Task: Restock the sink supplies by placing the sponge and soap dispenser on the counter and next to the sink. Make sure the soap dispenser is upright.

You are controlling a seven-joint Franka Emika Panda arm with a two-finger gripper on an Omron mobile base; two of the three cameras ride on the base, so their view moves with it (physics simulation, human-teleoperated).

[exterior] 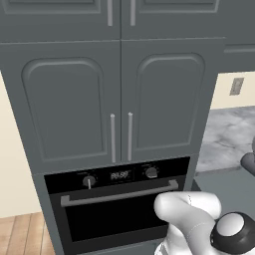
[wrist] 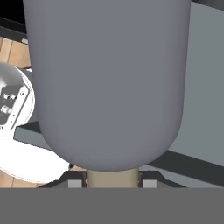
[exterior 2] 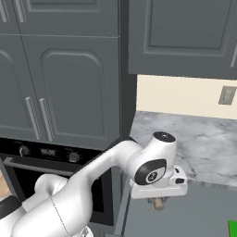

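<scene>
1. Far left of the base views: tall dark grey cabinet doors [exterior: 119, 94] with slim vertical handles; under them a black built-in oven [exterior: 117, 204] with two knobs, a small display and a horizontal bar handle.
2. Middle: white arm reaches forward and to the right from the base; in the right base view the hand hangs low in front of the table [exterior 2: 199, 143], a grey-and-white veined marble slab.
3. Gripper [exterior 2: 159, 202] points down under the hand, fingers closed in tight on the soap dispenser [wrist: 107, 83].
4. Soap dispenser look: hand view shows a smooth dark grey rounded body, wide and close to the camera, narrowing to a pale beige neck [wrist: 112, 178] that sits between the two dark fingertips [wrist: 75, 180]. In the right base view just a small beige bit pokes out below the hand.
5. Dispenser is held in the air by its beige neck end, grey body pointing away from the hand, off the table; exact tilt can't be told.
6. Right: cream wall with a grey outlet plate [exterior 2: 227, 95] above the table.
7. Bottom right corner of the right base view: a sliver of bright green sponge [exterior 2: 233, 227] at the frame edge, well apart from the gripper.
</scene>
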